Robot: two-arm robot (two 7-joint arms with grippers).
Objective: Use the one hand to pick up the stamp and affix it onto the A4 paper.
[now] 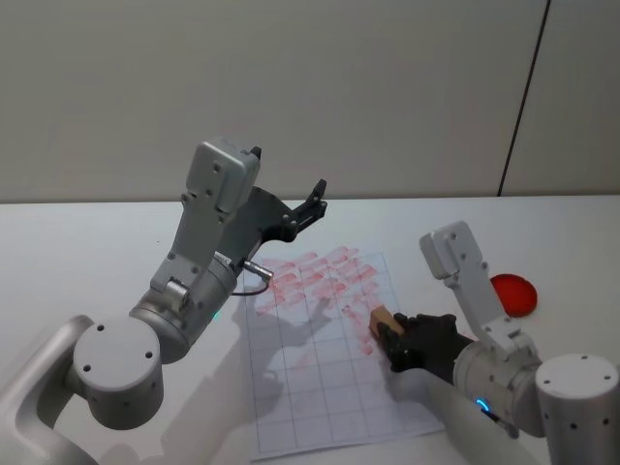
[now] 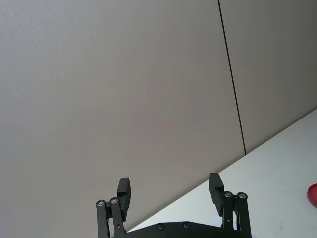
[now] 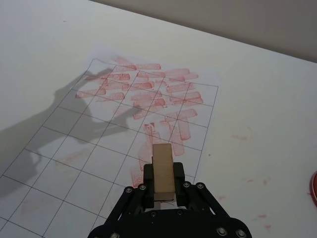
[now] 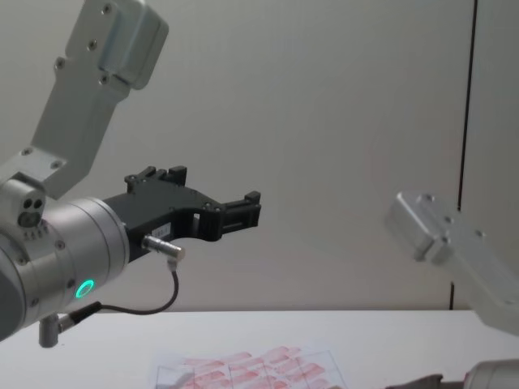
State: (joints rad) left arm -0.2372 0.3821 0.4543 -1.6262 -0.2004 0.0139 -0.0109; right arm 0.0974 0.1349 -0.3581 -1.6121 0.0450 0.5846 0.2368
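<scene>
Gripping stamp [image 3: 163,171] in right gripper [image 3: 163,177], projecting beyond fingertips, at paper's [image 1: 320,387] imprinted right edge; with left gripper [image 2: 169,184] aloft, released, well apart

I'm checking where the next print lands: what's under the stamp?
The paper, in a grid area smeared with red prints. The stamp, held by the right gripper, covers the spot directly below.

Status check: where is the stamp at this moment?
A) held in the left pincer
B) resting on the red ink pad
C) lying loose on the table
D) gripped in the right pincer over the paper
D: the right pincer is shut on the stamp above the A4 paper; the left pincer hangs raised, open and empty.
</scene>
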